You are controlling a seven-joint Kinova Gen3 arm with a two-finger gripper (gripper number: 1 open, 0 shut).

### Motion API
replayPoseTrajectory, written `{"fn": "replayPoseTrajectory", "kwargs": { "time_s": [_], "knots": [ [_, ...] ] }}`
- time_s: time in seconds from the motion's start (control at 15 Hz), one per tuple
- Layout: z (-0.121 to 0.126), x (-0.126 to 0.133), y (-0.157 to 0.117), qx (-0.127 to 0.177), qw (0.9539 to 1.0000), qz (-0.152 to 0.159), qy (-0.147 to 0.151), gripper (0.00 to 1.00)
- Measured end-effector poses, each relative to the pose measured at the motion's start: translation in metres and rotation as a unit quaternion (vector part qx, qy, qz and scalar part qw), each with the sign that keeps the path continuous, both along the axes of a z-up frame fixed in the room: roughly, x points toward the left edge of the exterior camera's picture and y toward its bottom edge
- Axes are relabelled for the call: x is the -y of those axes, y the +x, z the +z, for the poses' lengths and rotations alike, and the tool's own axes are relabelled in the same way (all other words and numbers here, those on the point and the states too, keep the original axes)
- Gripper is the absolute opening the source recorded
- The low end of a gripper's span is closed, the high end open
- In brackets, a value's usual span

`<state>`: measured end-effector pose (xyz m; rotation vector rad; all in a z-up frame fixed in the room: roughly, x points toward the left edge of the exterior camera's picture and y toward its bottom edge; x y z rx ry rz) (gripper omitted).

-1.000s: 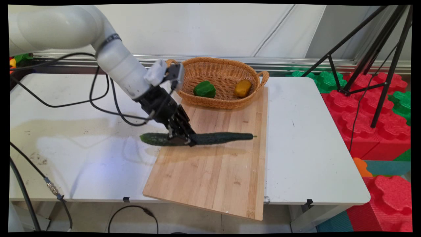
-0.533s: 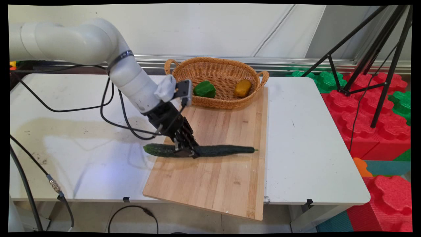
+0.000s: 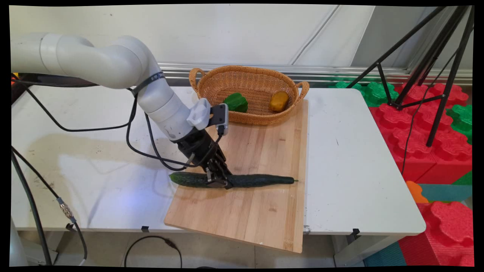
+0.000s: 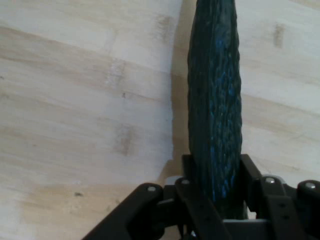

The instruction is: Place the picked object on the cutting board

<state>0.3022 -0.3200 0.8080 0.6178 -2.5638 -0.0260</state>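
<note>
On the left side of the white table (image 3: 348, 158), black cables (image 3: 94, 128) are seen hanging from the white arm, which reaches in from the upper left and slopes down toward a wooden cutting board (image 3: 245, 211). No brand name, label or other writing can be read on the arm, the board or anything else in either view. At the arm's end, the black gripper (image 3: 218, 183) is clamped across a long dark green cucumber (image 3: 261, 180), which is pinched between the two fingers at a point left of its middle. The cucumber is laid lengthwise from left to right, level, low over the board; whether it is touching the wood cannot be told. Its left end juts out past the board's left edge over the table, while its thin stem end points right and stops short of the board's right edge. In the hand view, the cucumber (image 4: 215, 115) is seen running straight up from between the fingers (image 4: 192, 177), with pale board grain (image 4: 80, 100) on both sides. Behind the board, a woven basket (image 3: 211, 81) with handles is set, holding a green pepper (image 3: 235, 102) on the left and a yellow pepper (image 3: 279, 101) on the right. Farther right, beyond the table, a black tripod (image 3: 435, 68) is stood among red and green foam blocks (image 3: 435, 151).
</note>
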Motion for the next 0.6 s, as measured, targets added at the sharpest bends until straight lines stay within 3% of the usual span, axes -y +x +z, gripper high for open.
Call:
{"fn": "replayPoseTrajectory", "kwargs": {
  "time_s": [0.2, 0.27, 0.6],
  "knots": [
    [-0.004, 0.001, -0.005, 0.002, 1.0000, -0.002, -0.004, 0.00],
    [-0.005, 0.001, -0.006, 0.002, 1.0000, -0.001, -0.005, 1.00],
    [-0.007, 0.002, -0.012, -0.001, 1.0000, 0.003, -0.009, 1.00]
  ]
}}
